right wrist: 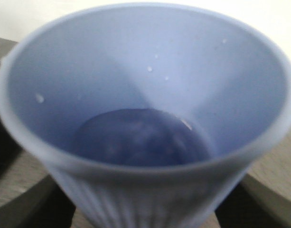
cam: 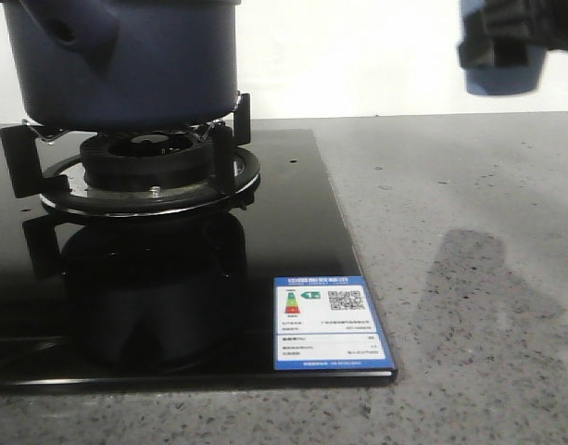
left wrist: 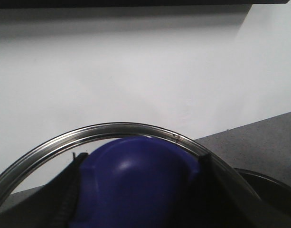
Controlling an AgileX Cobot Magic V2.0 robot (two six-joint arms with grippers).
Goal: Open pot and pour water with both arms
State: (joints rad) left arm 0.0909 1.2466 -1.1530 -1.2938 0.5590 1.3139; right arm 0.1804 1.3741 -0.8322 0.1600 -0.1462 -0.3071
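Note:
The dark navy pot (cam: 126,65) stands on the gas burner (cam: 154,171) at the far left, its handle stub (cam: 75,37) towards me; its top is cut off by the frame. My left gripper (left wrist: 138,190) is shut on the blue knob (left wrist: 136,175) of a glass lid with a steel rim (left wrist: 121,128); dark fingers (left wrist: 64,199) sit on both sides of the knob. It is out of the front view. My right gripper (right wrist: 143,209) is shut on a pale blue ribbed cup (right wrist: 145,71) with water (right wrist: 140,137) in its bottom. It shows blurred, high at the right (cam: 506,42).
The burner sits on a black glass cooktop (cam: 293,232) with a blue energy label (cam: 332,323) at its near right corner. Grey speckled counter (cam: 469,278) lies to the right. A white wall stands behind.

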